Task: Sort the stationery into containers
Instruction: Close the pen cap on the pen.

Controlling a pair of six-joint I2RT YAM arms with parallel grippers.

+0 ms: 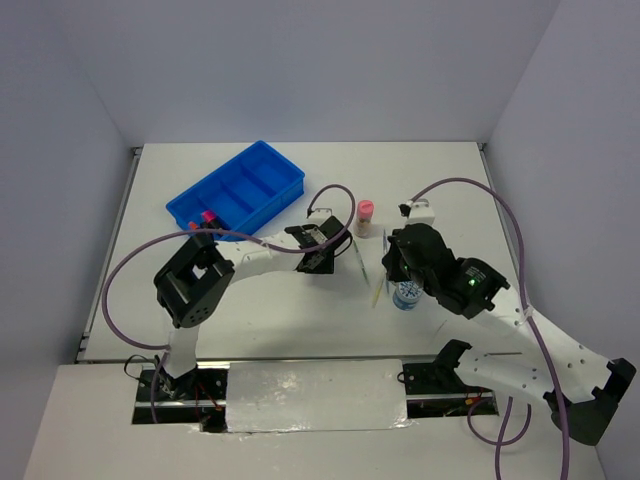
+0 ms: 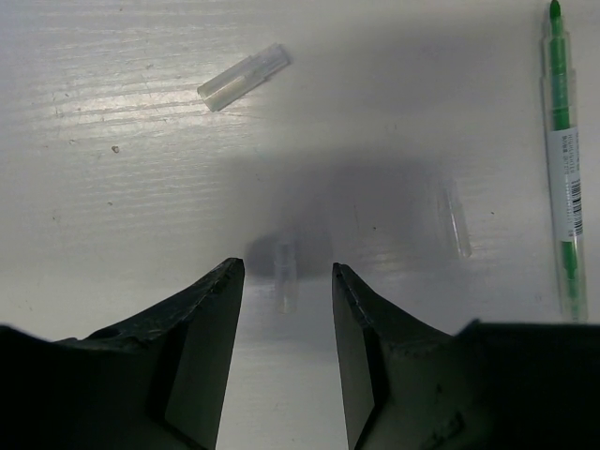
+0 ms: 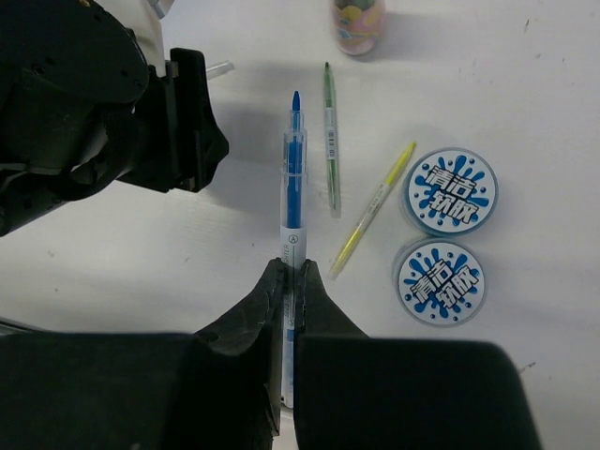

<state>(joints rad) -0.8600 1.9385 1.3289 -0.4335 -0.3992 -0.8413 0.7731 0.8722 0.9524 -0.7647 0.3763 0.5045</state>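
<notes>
Right gripper [image 3: 292, 272] clamps the blue pen [image 3: 294, 187]. Left gripper [image 2: 287, 270], open, straddles a clear cap [image 2: 286, 281]; centre before closing.

Chinese characters 清洁软胶 on upper disc [image 3: 450, 190], same on lower disc [image 3: 439, 282]

High overhead view; two close downward wrist views, shared table [image 1: 300, 322].

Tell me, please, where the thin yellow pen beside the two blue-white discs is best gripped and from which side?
Take the yellow pen by its lower half, coming straight down and squeezing across the barrel. It lies flat and slanted on the table; its top end runs close to the upper disc, while the lower stretch seems to have bare table on both sides.
</notes>
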